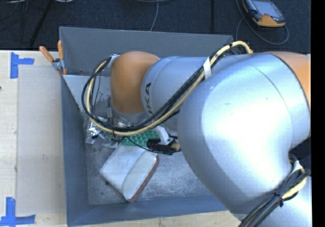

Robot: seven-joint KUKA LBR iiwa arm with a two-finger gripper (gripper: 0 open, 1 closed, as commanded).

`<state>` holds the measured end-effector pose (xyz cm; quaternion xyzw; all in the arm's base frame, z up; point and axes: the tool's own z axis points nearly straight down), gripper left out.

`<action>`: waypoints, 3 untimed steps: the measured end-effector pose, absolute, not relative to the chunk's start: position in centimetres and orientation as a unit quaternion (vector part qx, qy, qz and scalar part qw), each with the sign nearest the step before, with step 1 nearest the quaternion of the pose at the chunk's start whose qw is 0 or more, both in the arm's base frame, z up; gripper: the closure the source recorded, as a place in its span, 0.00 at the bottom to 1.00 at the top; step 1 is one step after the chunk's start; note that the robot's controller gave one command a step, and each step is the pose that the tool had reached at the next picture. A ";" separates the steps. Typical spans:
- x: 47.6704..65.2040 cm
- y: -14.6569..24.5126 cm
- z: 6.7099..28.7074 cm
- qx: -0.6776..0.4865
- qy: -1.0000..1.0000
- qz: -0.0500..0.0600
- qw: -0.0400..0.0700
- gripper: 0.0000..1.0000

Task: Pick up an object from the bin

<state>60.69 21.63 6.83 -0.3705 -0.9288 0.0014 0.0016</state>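
Observation:
The gripper (121,121) shows as a grey body beneath the arm's orange cover, low in the left middle of the bin. Just to its left lies a small shiny, crumpled silvery thing (95,132). Below it a flat white pad with a brown edge (129,171) rests on the bin floor, tilted toward the front. A green mesh-like piece (140,139) lies directly under the gripper's right side, partly hidden. Beside that sits a small black thing with an orange tip (163,145).
The big grey arm covers the right and back of the bin and hides whatever lies there. Cables loop round the wrist. Bare bin floor shows along the front and at the lower left.

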 end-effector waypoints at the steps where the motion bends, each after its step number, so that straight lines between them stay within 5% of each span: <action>1: 60.7 21.6 6.8 -0.370 -0.929 0.001 0.000 0.00; 2: 60.7 21.7 6.8 -0.370 -0.929 0.001 0.000 1.00; 3: 60.7 21.6 7.4 -0.370 -0.929 0.001 0.000 1.00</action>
